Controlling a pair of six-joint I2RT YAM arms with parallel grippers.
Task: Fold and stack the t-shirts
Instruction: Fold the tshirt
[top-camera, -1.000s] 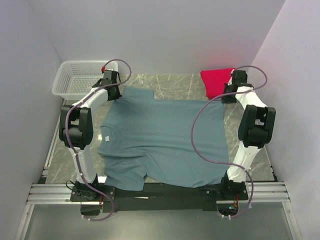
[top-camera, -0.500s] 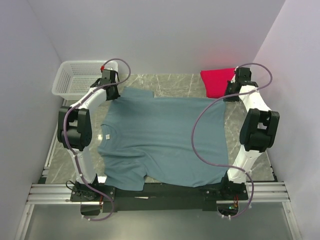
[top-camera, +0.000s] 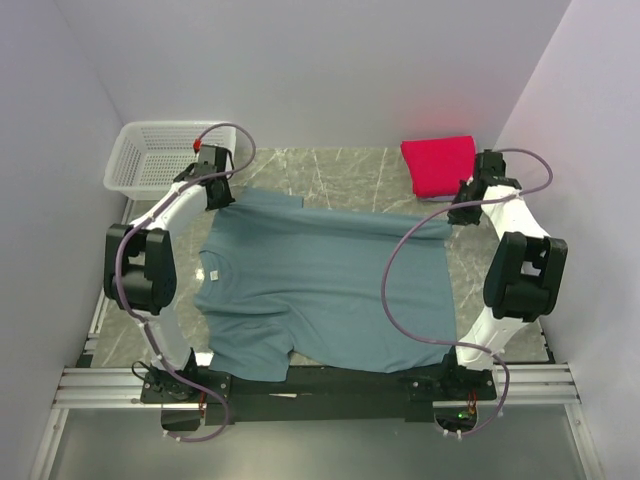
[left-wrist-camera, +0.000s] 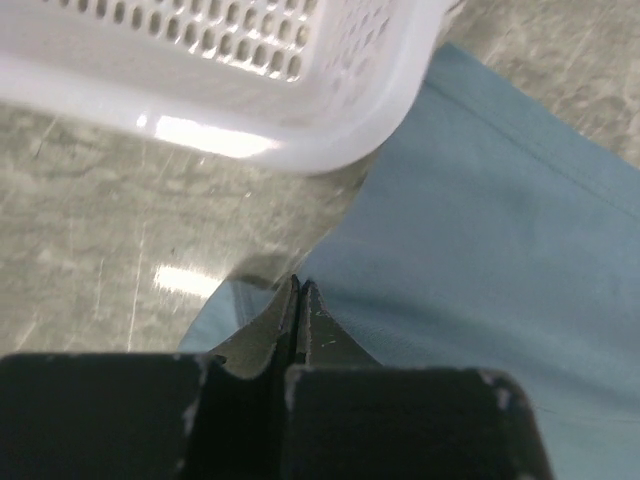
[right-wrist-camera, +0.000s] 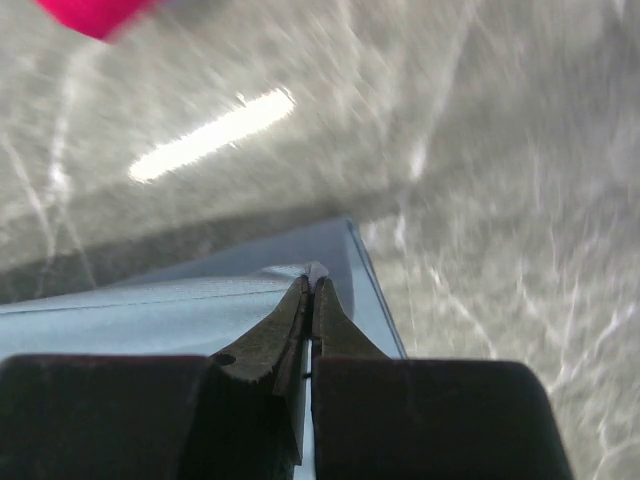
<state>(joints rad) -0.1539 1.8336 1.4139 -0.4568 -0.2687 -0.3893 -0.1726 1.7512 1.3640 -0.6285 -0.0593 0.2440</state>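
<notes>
Both the left claw (left-wrist-camera: 298, 287) and right claw (right-wrist-camera: 312, 282) clamp the teal t-shirt (top-camera: 320, 290) by its far edge; we reckon this fold next needs an even nearward carry.

White arm links (top-camera: 180, 205), black joint housings (top-camera: 135, 265), looping mauve cables (top-camera: 386, 280), seemingly scuffed black tapered fingers (left-wrist-camera: 325, 338).

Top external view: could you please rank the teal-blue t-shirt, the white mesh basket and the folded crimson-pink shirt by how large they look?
1. teal-blue t-shirt, spread flat, by far the largest.
2. white mesh basket, clearly second.
3. folded crimson-pink shirt, the smallest.
</notes>
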